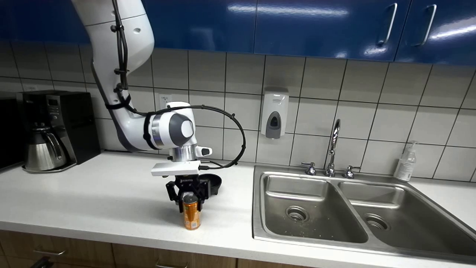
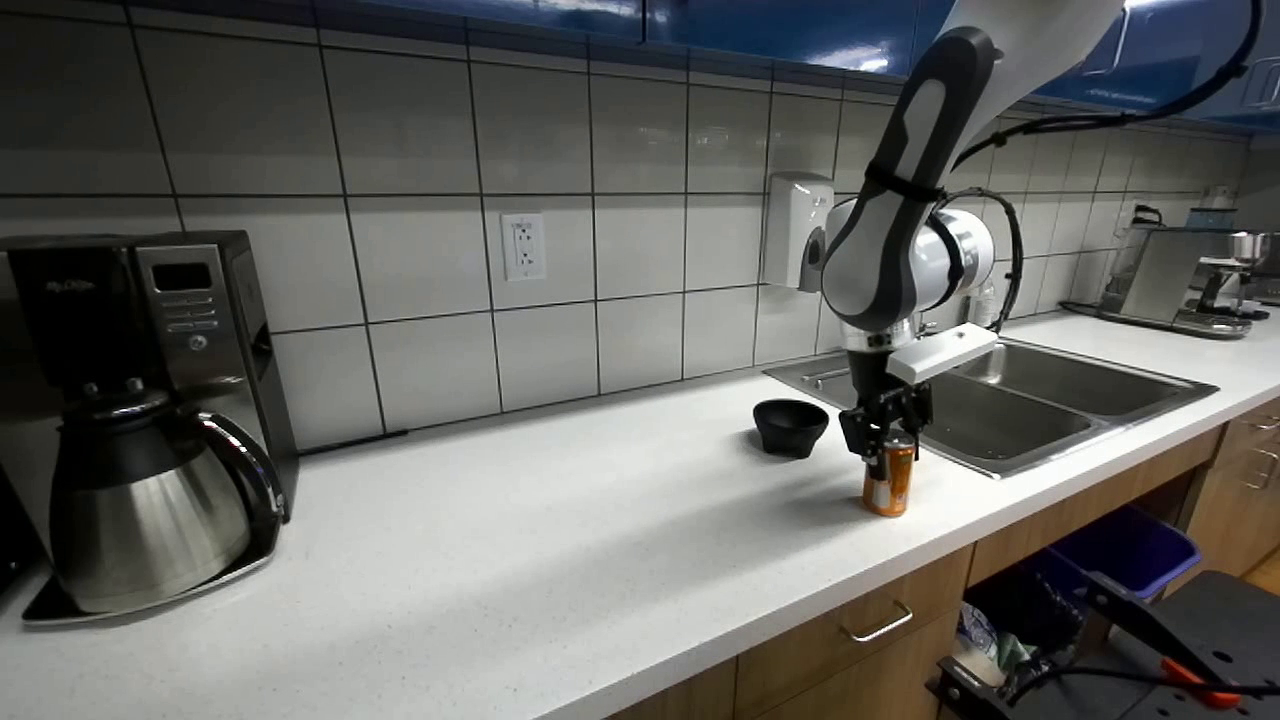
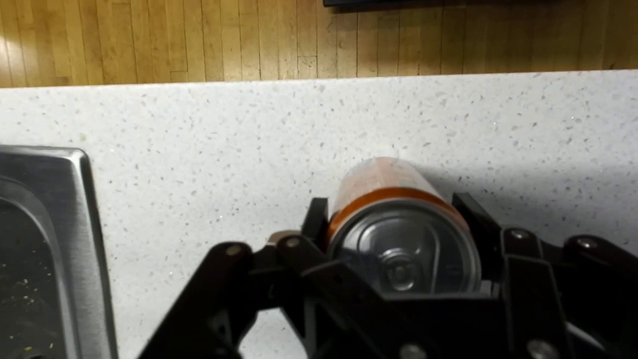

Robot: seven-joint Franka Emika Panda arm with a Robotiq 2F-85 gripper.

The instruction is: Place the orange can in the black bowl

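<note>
The orange can stands upright on the white counter near its front edge, and it also shows in an exterior view. My gripper points down over it with a finger on each side of the can's upper part. In the wrist view the silvery can top fills the space between the fingers, and both pads look to touch its sides. The black bowl sits on the counter behind the can, toward the wall. It is partly hidden by the gripper in an exterior view and out of the wrist view.
A double steel sink with a faucet lies beside the can. The coffee maker with its steel pot stands at the counter's far end. A soap dispenser hangs on the tiled wall. Blue cabinets hang above.
</note>
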